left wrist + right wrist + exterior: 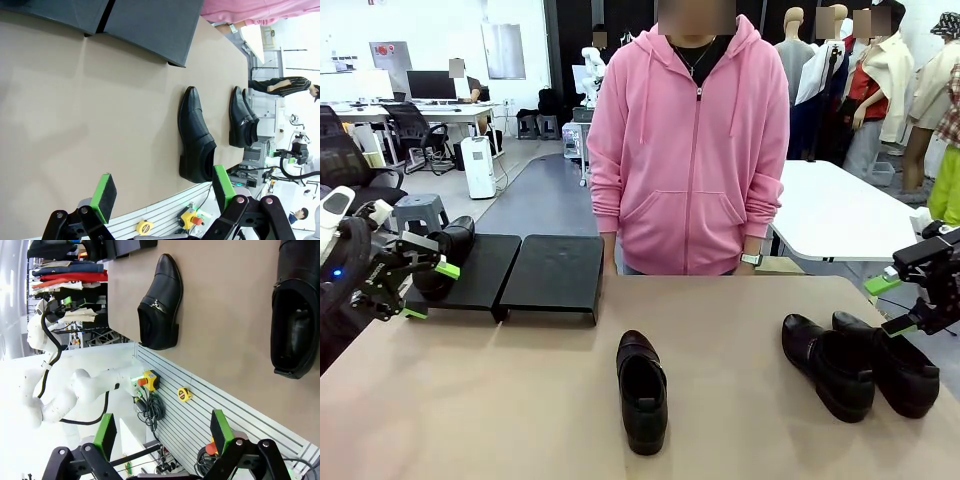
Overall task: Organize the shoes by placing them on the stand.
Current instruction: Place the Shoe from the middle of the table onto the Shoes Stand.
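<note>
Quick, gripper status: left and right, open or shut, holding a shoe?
Left gripper: open, holding nothing.
Right gripper: open, holding nothing.

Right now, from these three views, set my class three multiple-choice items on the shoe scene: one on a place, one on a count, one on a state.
1. Where does the shoe nearest the left tool sit?
A. on the stand
B. on the floor
C. in a hand

2. How many shoes lie on the table?
A. two
B. three
C. five

3. How do both tools stand?
A. open, empty
B. shut on shoes
C. shut, empty

Key:
1 A: it rests on the stand's left half.
2 B: one lies mid-table, two at the right.
3 A: the pads of the left tool and the right tool stand apart, nothing between.
</note>
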`<state>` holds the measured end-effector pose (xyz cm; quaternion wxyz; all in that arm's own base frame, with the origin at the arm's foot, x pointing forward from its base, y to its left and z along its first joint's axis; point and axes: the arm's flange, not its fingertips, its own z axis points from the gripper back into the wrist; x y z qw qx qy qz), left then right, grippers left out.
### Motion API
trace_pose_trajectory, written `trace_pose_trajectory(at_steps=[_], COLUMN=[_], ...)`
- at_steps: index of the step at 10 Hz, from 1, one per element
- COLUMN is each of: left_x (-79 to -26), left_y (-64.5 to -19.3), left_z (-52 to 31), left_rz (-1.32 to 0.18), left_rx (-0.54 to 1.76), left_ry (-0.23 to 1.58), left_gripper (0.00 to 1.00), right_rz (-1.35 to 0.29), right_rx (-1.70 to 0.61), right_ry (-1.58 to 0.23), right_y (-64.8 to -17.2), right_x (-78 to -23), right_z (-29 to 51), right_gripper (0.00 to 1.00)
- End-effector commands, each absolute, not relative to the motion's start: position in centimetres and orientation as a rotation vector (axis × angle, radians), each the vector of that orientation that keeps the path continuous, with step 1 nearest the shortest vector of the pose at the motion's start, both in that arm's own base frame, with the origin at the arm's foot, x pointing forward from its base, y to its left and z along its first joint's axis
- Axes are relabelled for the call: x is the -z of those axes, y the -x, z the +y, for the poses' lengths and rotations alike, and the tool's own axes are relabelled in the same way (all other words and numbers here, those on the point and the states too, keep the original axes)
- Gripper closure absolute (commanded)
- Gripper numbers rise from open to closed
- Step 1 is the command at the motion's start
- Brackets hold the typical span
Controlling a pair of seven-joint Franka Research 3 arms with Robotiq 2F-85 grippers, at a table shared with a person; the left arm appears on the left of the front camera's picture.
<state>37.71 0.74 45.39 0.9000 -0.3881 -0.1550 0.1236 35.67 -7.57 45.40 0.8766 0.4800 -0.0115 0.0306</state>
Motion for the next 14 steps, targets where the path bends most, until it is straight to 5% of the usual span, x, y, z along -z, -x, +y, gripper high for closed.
trace_pose_trajectory(at_steps=[1,5,8,10,14], left_x=[-45.5,-43.7,-41.0,-39.4,-39.0], left_y=[-37.7,-32.7,-33.1,-33.3,-29.3], left_z=[0.8,-15.4,-29.8,-36.6,-33.9], left_rz=[-0.321,-0.322,-0.236,-0.345,-0.285], left_rx=[-0.256,-0.36,-0.319,-0.331,-0.278], left_ry=[0.817,0.452,0.277,0.14,0.232], left_gripper=[0.0,0.0,0.0,0.0,0.0], right_rz=[-0.027,-0.027,-0.027,-0.027,-0.027], right_rx=[-0.094,-0.094,-0.094,-0.094,-0.094], right_ry=[-0.997,-0.997,-0.997,-0.997,-0.997], right_y=[-35.7,-35.7,-35.7,-35.7,-35.7], right_x=[-45.5,-45.5,-45.5,-45.5,-45.5], right_z=[-8.0,-8.0,-8.0,-8.0,-8.0], right_gripper=[0.0,0.0,0.0,0.0,0.0])
